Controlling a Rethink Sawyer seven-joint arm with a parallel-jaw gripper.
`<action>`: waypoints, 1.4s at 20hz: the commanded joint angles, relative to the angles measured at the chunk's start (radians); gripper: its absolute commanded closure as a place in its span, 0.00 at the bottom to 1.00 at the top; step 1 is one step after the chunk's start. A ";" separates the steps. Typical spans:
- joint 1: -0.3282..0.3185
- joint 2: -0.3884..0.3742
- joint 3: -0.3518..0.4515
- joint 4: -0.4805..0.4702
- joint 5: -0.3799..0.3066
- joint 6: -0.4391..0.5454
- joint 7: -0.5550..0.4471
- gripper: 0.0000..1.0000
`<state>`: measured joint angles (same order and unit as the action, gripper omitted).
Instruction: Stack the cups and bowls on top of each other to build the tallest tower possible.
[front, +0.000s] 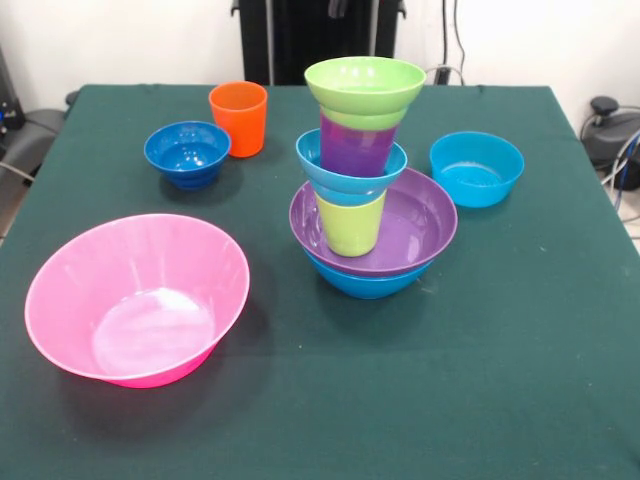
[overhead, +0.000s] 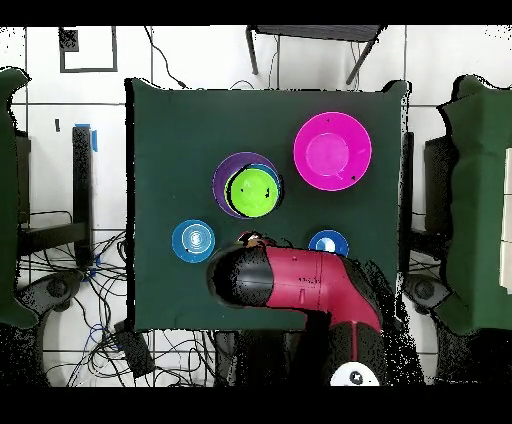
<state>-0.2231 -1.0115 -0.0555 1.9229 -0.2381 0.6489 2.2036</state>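
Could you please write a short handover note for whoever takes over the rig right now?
Gripper: hidden under the arm in the overhead view, absent from the front view; state unknown.
Tower at table centre, bottom to top: blue bowl, purple bowl, lime cup, turquoise bowl, purple cup, lime bowl.
Loose: pink bowl, dark blue bowl, orange cup, turquoise bowl.
Done: six pieces stacked.
Left: add the four loose pieces.

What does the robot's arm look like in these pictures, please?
Only the overhead view shows it: the arm is a thick, rounded red shell with a bulbous black end, rising from a black base that carries a white round marking. The gripper itself is hidden beneath the arm.
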 joint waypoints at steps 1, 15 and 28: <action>-0.041 -0.026 0.063 0.056 -0.049 -0.021 -0.089 0.00; -0.122 0.090 0.049 0.184 -0.197 -0.297 -0.057 0.00; -0.260 0.200 0.108 0.227 -0.370 -0.413 -0.103 0.00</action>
<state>-0.4397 -0.9190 -0.0528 2.0727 -0.4877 0.2968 2.2036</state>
